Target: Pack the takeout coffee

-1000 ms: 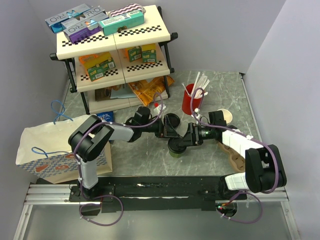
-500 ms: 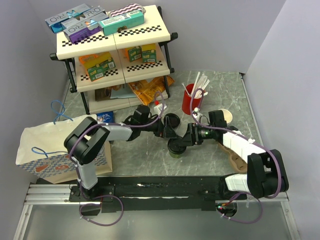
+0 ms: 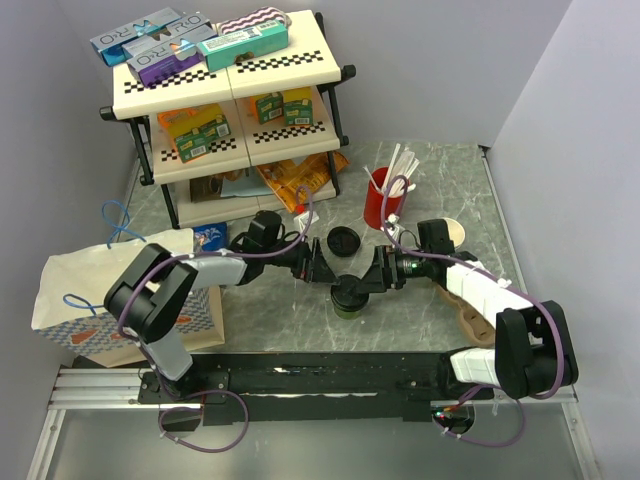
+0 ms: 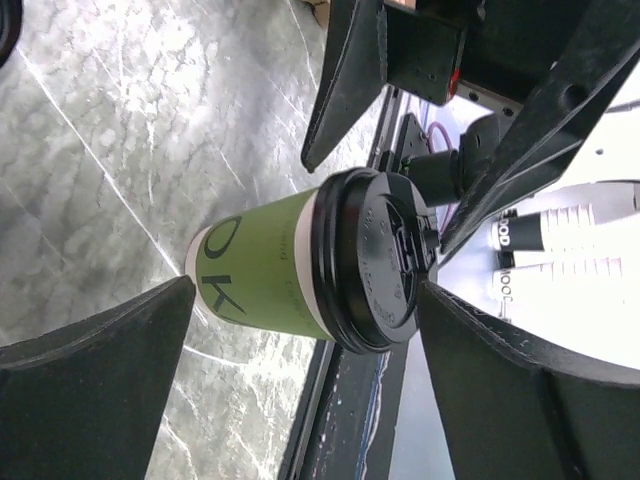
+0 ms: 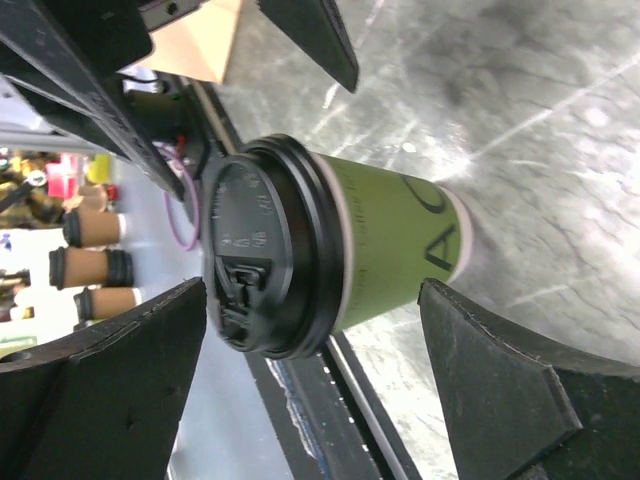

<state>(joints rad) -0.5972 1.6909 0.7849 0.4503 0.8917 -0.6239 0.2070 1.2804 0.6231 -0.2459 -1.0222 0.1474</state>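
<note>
The takeout coffee, a green paper cup [image 3: 349, 303] with its black lid [image 3: 350, 290] on, stands upright on the marble table [image 3: 260, 320] at centre front. It shows in the left wrist view [image 4: 265, 265] and the right wrist view [image 5: 390, 245]. My left gripper [image 3: 321, 268] is open a short way to the cup's upper left, clear of it; in its wrist view [image 4: 305, 290] the cup lies beyond the fingertips. My right gripper [image 3: 371, 284] is open close on the cup's right; in its wrist view [image 5: 315, 290] the fingers [image 5: 500, 400] straddle the cup without touching.
A loose black lid [image 3: 343, 240] lies behind the cup. A red cup of white sticks [image 3: 381, 205] and a lidless green cup [image 3: 451, 231] stand at the right. A brown cup carrier [image 3: 470, 318] lies front right. A paper bag [image 3: 95, 295] lies at the left, and a shelf rack [image 3: 225, 100] stands behind it.
My left gripper has drawn back to the left, away from the lidded cup, uncovering the loose black lid. The right gripper and the cup have hardly moved.
</note>
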